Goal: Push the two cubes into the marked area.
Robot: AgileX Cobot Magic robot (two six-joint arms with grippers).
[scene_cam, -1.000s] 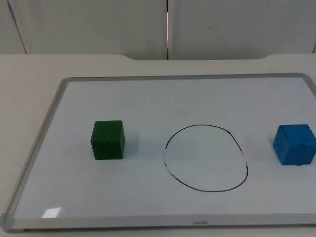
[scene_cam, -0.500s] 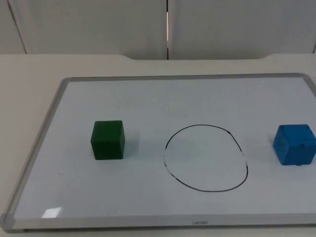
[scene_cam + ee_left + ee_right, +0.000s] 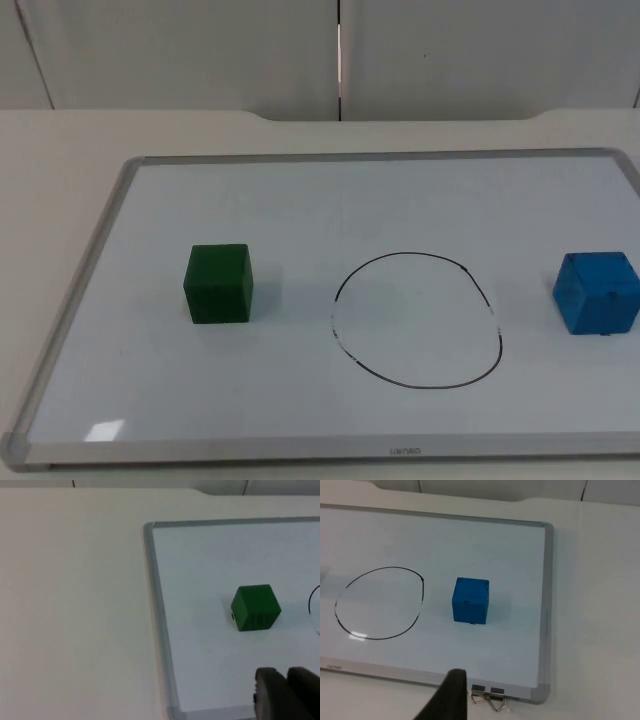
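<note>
Whiteboard (image 3: 300, 200): smooth, glossy white surface with a brushed metal frame. Green cube (image 3: 218, 284) and blue cube (image 3: 596, 292): matt, slightly rough faces. Counter (image 3: 60, 170): matt cream. Metal binder clip (image 3: 487, 695) on the frame.

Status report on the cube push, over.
Left gripper shut, well away from green cube. Right fingertip well away from blue cube. Both cubes outside circle. Paths clear.

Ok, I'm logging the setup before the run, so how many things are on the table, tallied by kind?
Green cube: 1
Blue cube: 1
Whiteboard: 1
Drawn circle: 1
Binder clips at the whiteboard's edge: 2
Total: 6
</note>
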